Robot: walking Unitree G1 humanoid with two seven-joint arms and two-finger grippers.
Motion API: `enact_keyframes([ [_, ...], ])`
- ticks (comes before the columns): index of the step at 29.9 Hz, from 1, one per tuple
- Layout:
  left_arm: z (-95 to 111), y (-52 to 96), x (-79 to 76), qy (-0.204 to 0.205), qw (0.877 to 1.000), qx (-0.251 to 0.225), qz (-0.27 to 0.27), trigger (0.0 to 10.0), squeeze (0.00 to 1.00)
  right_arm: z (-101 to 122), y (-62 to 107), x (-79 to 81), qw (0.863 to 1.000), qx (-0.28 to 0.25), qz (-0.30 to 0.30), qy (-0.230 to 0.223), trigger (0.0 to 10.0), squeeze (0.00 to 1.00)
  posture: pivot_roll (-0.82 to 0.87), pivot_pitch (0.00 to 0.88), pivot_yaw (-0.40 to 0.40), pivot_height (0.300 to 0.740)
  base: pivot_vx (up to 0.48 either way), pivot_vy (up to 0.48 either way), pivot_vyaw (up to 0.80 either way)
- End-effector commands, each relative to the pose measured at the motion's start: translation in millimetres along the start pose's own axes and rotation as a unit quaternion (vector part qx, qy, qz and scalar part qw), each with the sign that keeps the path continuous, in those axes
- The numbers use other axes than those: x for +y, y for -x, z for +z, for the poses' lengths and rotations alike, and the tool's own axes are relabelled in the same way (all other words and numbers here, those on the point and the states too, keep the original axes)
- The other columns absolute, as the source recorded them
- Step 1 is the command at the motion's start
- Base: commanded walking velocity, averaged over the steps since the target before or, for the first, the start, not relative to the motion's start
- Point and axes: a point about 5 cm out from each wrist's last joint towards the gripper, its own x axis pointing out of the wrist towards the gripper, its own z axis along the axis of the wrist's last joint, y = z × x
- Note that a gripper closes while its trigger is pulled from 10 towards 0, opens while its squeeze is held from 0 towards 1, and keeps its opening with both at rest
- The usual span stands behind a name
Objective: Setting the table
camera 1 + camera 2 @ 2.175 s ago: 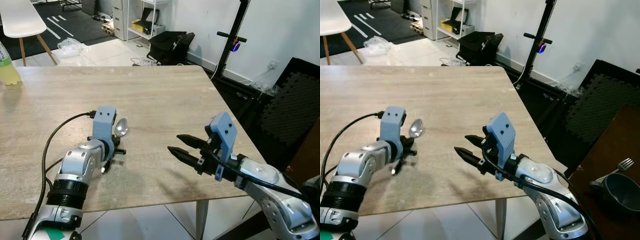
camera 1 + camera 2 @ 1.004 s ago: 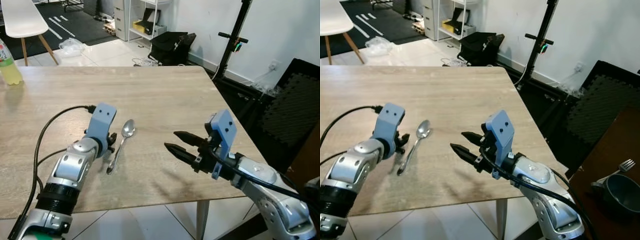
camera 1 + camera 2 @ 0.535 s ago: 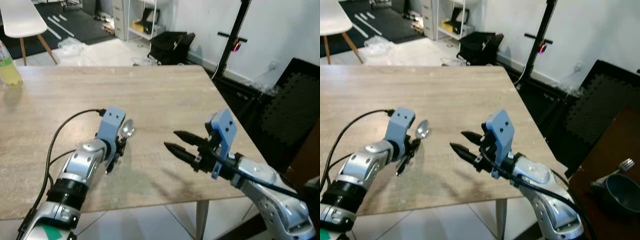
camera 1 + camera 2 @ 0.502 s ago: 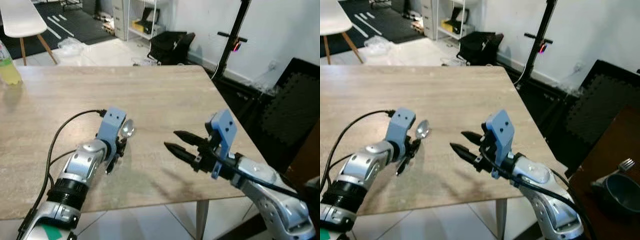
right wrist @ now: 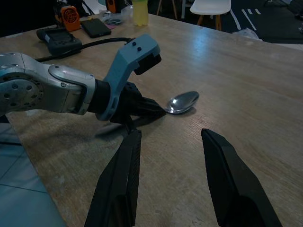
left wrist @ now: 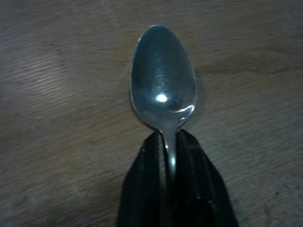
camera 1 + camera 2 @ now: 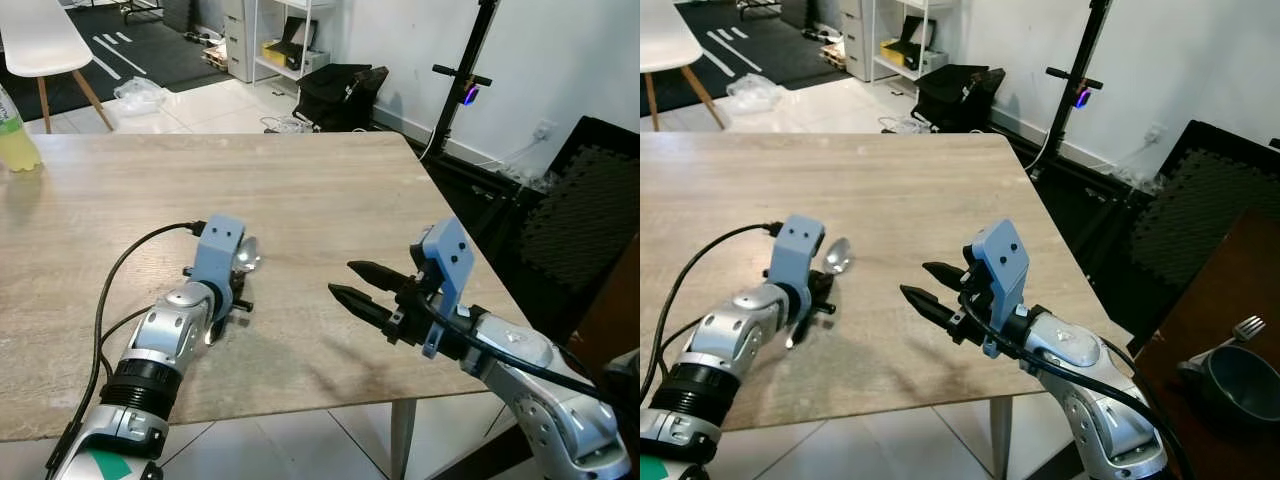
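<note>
A silver spoon [image 7: 245,256] lies low over the wooden table [image 7: 320,190], near its front edge. My left gripper [image 7: 229,291] is shut on the spoon's neck, just behind the bowl. The left wrist view shows the spoon bowl [image 6: 163,80] sticking out past the pinching left gripper [image 6: 169,138]. My right gripper [image 7: 345,283] hovers open over the table to the right of the spoon, pointing towards it, with nothing between its fingers. In the right wrist view the spoon [image 5: 182,101] sits beyond the open right gripper [image 5: 170,134].
A bottle of yellow drink [image 7: 15,135] stands at the table's far left. A white chair [image 7: 45,45] and a black bag [image 7: 335,90] are beyond the table. A dark bowl with a fork [image 7: 1238,372] sits low to the right. The table's right edge [image 7: 470,250] is close to my right arm.
A second ago the spoon lay free with my left gripper beside its handle. The left gripper has since moved over the spoon and shut on its neck. My right arm has barely moved.
</note>
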Motion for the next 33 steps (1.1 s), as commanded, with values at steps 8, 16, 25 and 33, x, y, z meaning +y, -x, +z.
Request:
enact_keyframes([
  [8, -36.2, -1.5, -2.4, 0.018, 0.997, 0.078, -0.005, 6.1, 0.00, 0.0, -0.7, 3.2, 1.000, -0.004, 0.006, 0.000, 10.0, 0.00, 0.03, 0.136, 0.003, 0.740, 0.000, 0.000, 0.00],
  [16, -36.6, 4.1, 10.5, 0.085, 0.991, 0.078, 0.067, 10.0, 0.00, -0.4, 1.0, 2.8, 1.000, -0.003, 0.003, 0.000, 10.0, 0.00, 0.03, 0.142, 0.010, 0.740, 0.000, 0.000, 0.00],
  [25, -36.7, 24.2, 6.6, 0.106, 0.990, 0.081, 0.052, 10.0, 0.00, -1.0, 0.8, 2.7, 1.000, -0.004, 0.002, -0.002, 10.0, 0.00, 0.04, 0.144, 0.011, 0.740, 0.000, 0.000, 0.00],
  [33, -36.7, 29.9, 14.2, 0.107, 0.989, 0.081, 0.060, 10.0, 0.51, -1.5, -3.2, 2.6, 1.000, -0.006, 0.009, -0.003, 10.0, 0.00, 0.06, 0.144, -0.004, 0.740, 0.000, 0.000, 0.00],
])
